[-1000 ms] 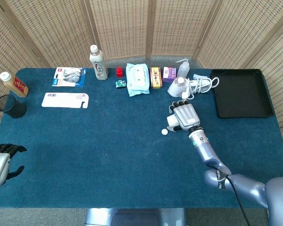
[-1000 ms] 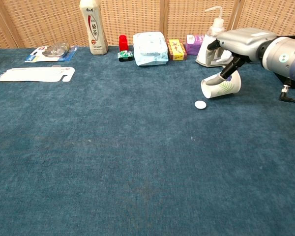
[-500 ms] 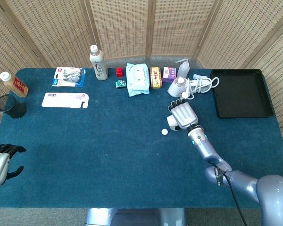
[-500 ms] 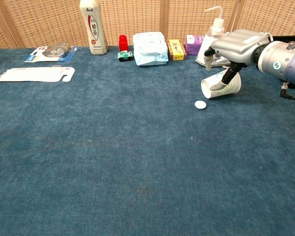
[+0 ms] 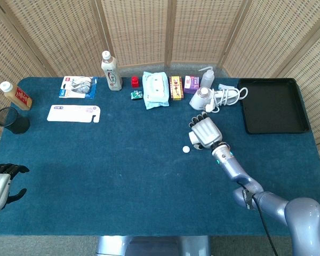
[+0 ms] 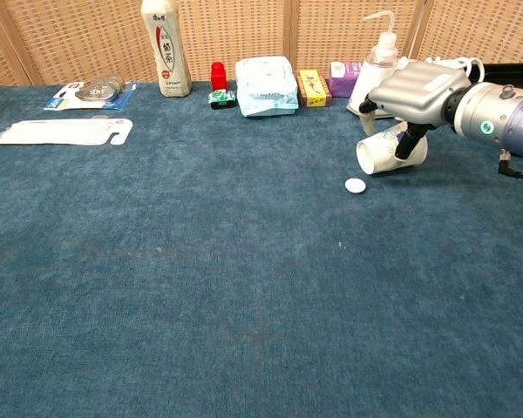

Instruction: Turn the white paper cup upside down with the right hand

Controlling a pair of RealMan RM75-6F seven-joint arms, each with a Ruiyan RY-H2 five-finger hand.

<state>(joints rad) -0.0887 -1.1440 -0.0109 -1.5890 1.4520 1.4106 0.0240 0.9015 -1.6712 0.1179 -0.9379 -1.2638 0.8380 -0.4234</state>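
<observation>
The white paper cup (image 6: 385, 154) with a green print lies on its side on the blue cloth, its mouth facing left in the chest view. My right hand (image 6: 416, 90) hovers right over it, a finger hanging by the cup's mouth and the thumb (image 6: 407, 139) draped across its body; the cup still rests on the table. In the head view my right hand (image 5: 205, 131) covers the cup, palm down. My left hand (image 5: 0, 184) sits off the table's near left corner, holding nothing, fingers apart.
A small white disc (image 6: 355, 185) lies just left of the cup. Behind the cup stand a squeeze bottle (image 6: 371, 61) and a white device with a coiled cord (image 5: 216, 97). A black tray (image 5: 271, 105) sits to the right; boxes, a wipes pack (image 5: 155, 89) and a bottle (image 5: 111, 71) line the far edge.
My right hand has shifted a little left and farther over the cup, and its thumb has drawn back from the cup's mouth onto its body. The cup has not moved.
</observation>
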